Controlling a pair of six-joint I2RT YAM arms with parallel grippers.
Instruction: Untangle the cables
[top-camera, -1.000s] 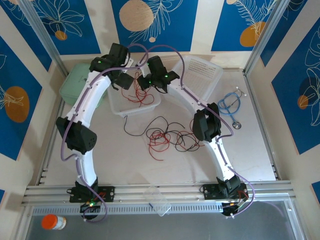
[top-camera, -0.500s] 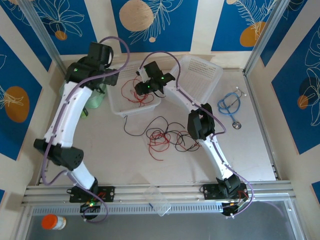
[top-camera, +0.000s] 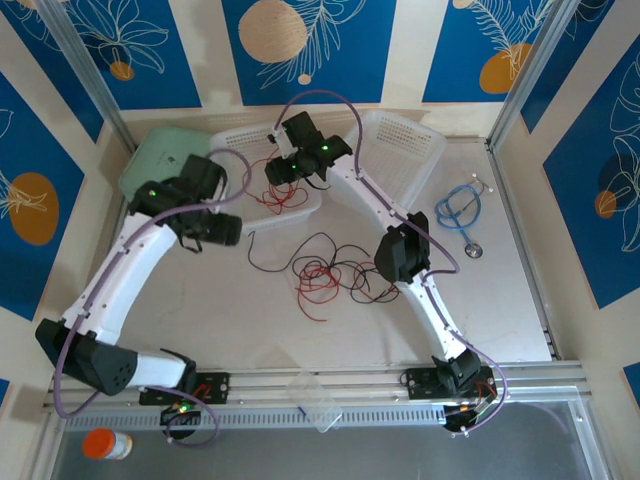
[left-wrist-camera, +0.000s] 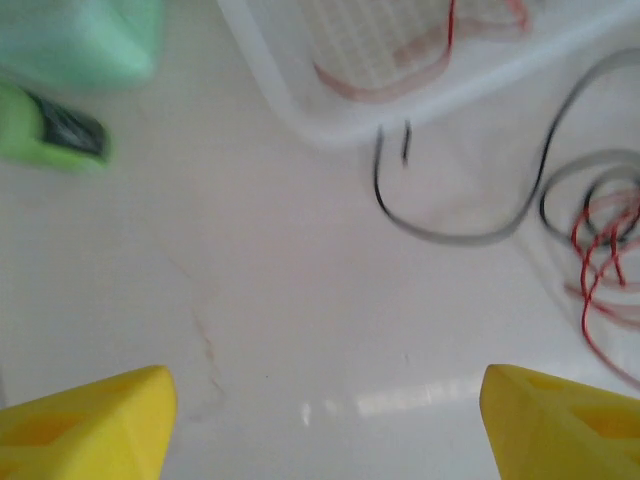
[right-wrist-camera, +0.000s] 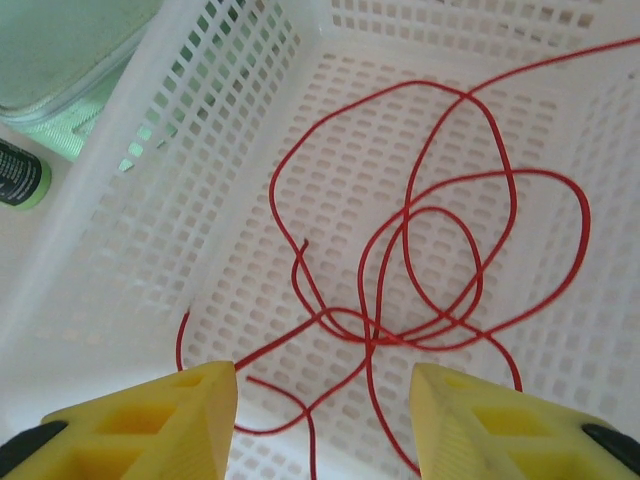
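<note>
Left arm (top-camera: 120, 260) withdrawn; red cable (right-wrist-camera: 372, 335) (loose) in basket (right-wrist-camera: 150, 200), untouched

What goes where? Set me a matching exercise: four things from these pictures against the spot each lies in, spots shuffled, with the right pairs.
Things
1. red cable loops
2. red and black cable tangle
3. blue stethoscope
4. orange-capped bottle

Places
A. near left corner, on the near side of the aluminium rail
B. middle of the table
C. inside the white basket
D. right part of the table

Pairs: 1-C, 2-B, 3-D, 4-A
</note>
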